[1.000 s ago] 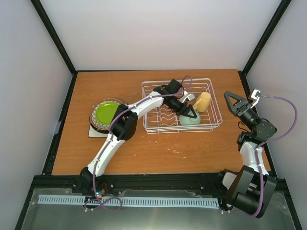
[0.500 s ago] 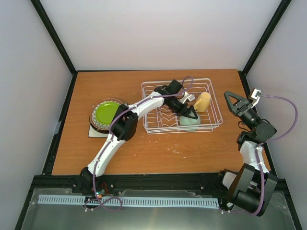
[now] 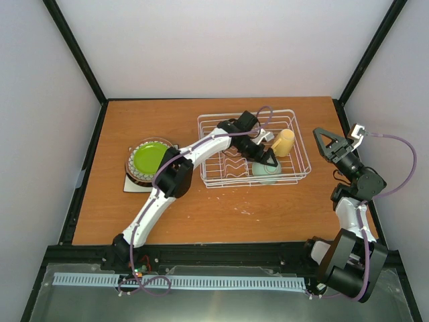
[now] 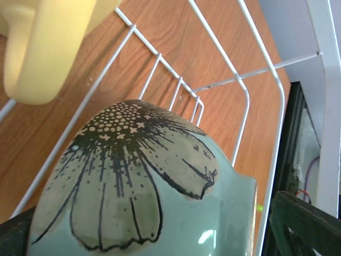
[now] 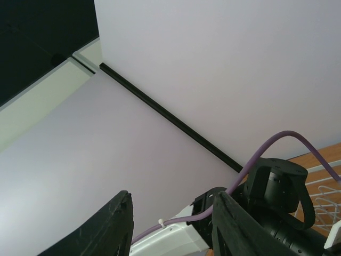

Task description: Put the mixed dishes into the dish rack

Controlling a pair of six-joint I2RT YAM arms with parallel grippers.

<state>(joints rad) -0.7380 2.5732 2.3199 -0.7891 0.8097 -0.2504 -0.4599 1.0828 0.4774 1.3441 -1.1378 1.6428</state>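
From above, my left gripper [image 3: 267, 159] has barely shifted over the bowl [image 3: 269, 173], which sits in the lower-right corner of the rack [image 3: 218, 171], just below the mug [image 3: 283, 141]; I judge it delivered; the plates [image 3: 149, 158] wait at centre left; left wrist: jaws spread, a gap beside the bowl, mug crowding upper left; right wrist: right gripper [image 5: 171, 202] gapes at bare wall, idle.

I'm looking down on a wood-grain counter [image 3: 221, 215] boxed in by pale walls [image 3: 221, 47], with black corner posts [image 3: 75, 50] at 11 and 1 o'clock. A white slotted strip [image 3: 201, 282] runs along 6 o'clock.
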